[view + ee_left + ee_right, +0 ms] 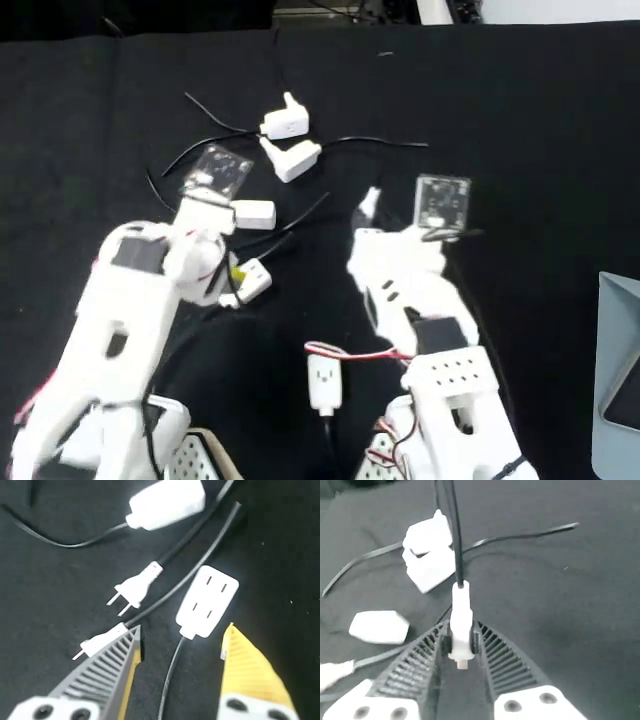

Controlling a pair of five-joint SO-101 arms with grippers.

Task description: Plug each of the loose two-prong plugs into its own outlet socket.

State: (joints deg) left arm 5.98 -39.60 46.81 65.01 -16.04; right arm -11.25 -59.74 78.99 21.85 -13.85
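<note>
Right pincer (pixel 461 645) clenched on plug (pixel 461 615); left pincer (pixel 183 627) released over empty socket block (pixel 207 600), loose plug (pixel 131 589) beside. Insertion seemingly partly done.

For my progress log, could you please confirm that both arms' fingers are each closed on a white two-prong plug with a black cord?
Only the right arm's fingers are closed on the white two-prong plug; the left wrist view shows the left arm's fingers open and empty near a white outlet block.
</note>
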